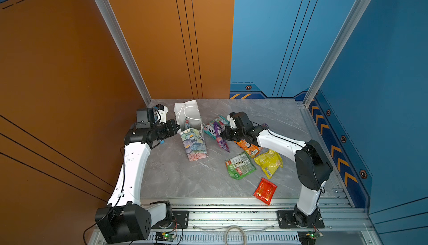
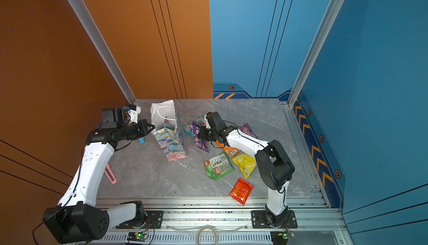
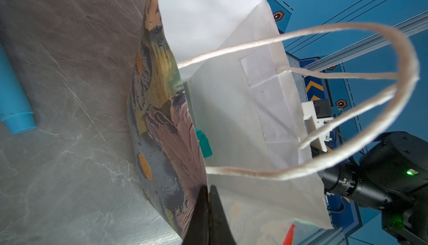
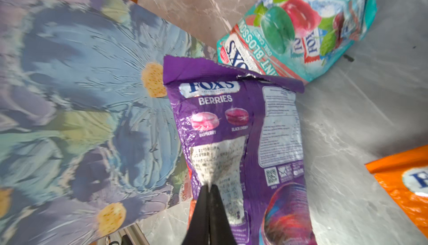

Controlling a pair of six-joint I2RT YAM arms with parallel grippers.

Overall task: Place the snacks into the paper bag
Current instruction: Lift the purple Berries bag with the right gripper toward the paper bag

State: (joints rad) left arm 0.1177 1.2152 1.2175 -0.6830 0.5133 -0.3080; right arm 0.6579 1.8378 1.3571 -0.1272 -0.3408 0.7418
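Left gripper (image 3: pixel 207 192) pinches the paper bag (image 3: pixel 231 116) rim, fully closed; right gripper (image 4: pixel 209 190) clamps the purple packet (image 4: pixel 231 116), bag just beside it.

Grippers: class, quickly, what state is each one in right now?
Left gripper: shut on the bag rim.
Right gripper: shut on the purple packet.
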